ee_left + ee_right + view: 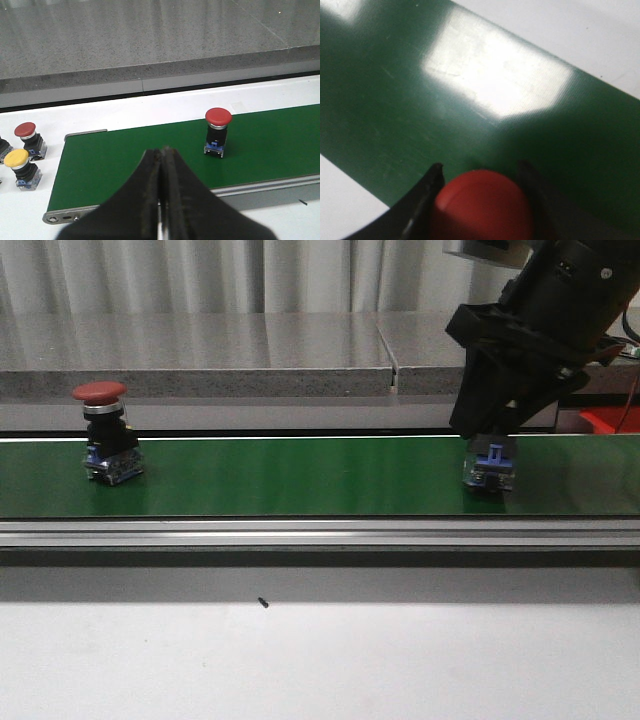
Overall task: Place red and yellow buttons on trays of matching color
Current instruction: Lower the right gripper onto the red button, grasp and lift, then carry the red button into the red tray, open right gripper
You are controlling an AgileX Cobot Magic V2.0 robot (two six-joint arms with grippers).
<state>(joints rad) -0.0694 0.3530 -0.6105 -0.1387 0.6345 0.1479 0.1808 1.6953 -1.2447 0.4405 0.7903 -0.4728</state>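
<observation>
On the green belt (300, 475), the right gripper (480, 200) brackets a red button (481, 205), fingers at both sides; actual grip cannot be told. A second red button (105, 435) stands far along the belt. The left gripper (161, 200) hangs above the belt's edge, fingers pressed together, empty.

Setting: industrial test bench or lab.
Conveyor: green belt (300, 475) in an aluminium frame (300, 532), crossing a white table (320, 660).
Behind the belt: grey speckled stone counter (200, 350), pale curtain (250, 275) beyond it.
Parts: industrial push buttons (24, 156) beside the belt's end.
</observation>
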